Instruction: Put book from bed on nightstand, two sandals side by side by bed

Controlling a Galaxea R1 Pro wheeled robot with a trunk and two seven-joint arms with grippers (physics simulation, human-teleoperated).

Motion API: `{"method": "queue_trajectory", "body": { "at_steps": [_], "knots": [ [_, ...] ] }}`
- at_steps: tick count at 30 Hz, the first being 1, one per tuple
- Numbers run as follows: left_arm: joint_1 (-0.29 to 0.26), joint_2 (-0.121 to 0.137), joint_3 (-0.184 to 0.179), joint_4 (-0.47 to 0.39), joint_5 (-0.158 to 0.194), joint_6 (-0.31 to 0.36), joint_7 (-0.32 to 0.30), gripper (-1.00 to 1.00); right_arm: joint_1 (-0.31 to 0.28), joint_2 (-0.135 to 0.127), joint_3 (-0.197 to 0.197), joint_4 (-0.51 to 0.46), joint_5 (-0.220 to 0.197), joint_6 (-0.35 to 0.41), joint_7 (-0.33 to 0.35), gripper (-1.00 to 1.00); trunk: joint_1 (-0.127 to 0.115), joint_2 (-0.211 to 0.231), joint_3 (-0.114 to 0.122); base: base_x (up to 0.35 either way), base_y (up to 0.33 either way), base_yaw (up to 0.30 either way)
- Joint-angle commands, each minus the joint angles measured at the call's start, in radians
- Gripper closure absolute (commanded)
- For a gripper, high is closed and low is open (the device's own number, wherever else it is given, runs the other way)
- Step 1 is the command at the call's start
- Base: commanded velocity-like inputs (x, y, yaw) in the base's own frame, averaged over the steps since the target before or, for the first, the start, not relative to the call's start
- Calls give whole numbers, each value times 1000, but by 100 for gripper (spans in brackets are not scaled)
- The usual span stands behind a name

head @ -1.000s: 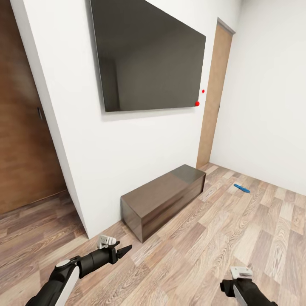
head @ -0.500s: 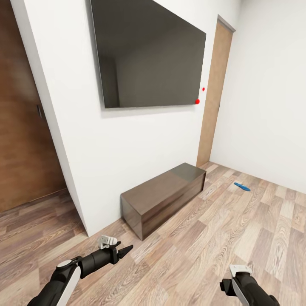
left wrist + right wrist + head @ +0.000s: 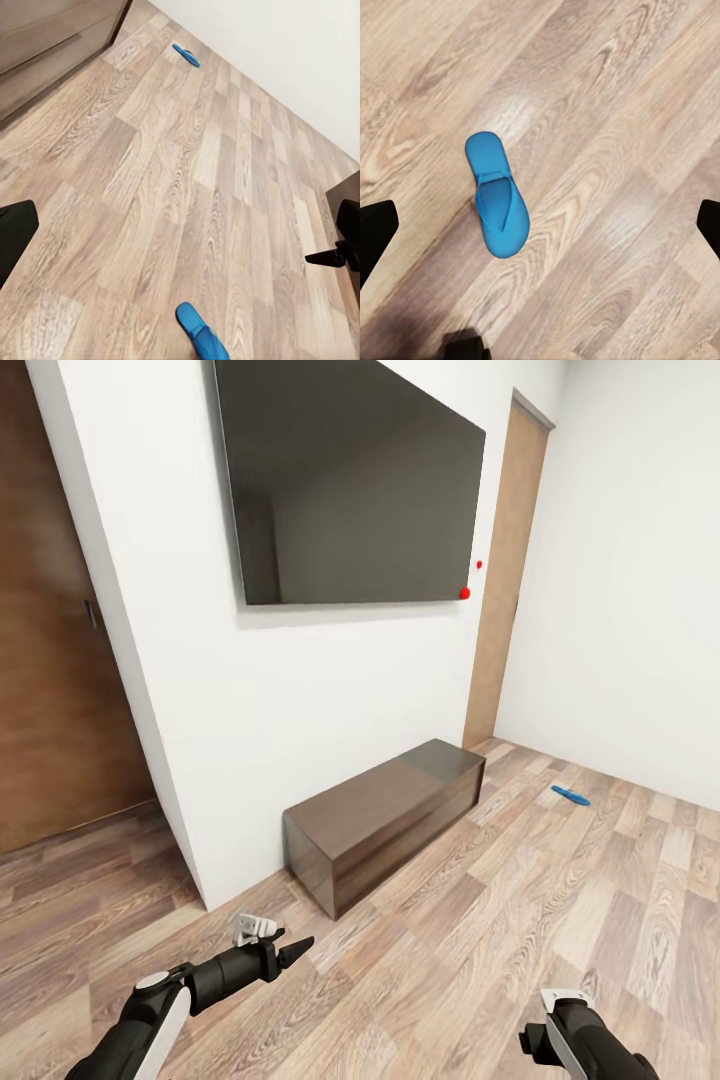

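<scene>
One blue sandal [image 3: 570, 795] lies on the plank floor far ahead at the right, near the white wall, and it is the far sandal [image 3: 185, 55] in the left wrist view. The second sandal [image 3: 496, 196] lies flat on the floor below my right gripper [image 3: 540, 232], which is open and holds nothing. That nearer sandal [image 3: 201, 336] also appears in the left wrist view. My left gripper [image 3: 290, 952] hangs low over the floor, open and with nothing in it [image 3: 184, 232]. The book, the bed and the nightstands are out of view.
A long low dark brown cabinet [image 3: 385, 825] stands against the white wall under a large black TV [image 3: 350, 490]. A tan door [image 3: 508, 575] is in the back corner and a brown wooden door [image 3: 50, 660] is at the left. Wood floor [image 3: 560, 920] stretches right.
The whole head view has shifted a little, so the camera has moved. My right arm sits slightly lower in the picture. Nothing in the room has moved.
</scene>
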Motion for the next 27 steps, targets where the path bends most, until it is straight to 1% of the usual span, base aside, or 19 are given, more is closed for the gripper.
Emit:
{"method": "queue_trajectory", "body": {
  "at_steps": [1,27],
  "knots": [
    [-1,0,0,0,9,9,-1,-100,0,1,-2,-1,1,4,-1,-100,4,-8,-4,0,0,0],
    [-1,-1,-1,0,7,9,-1,-100,0,4,-2,5,0,-1,-5,-100,103,-190,-86,0,0,0]
  ]
}}
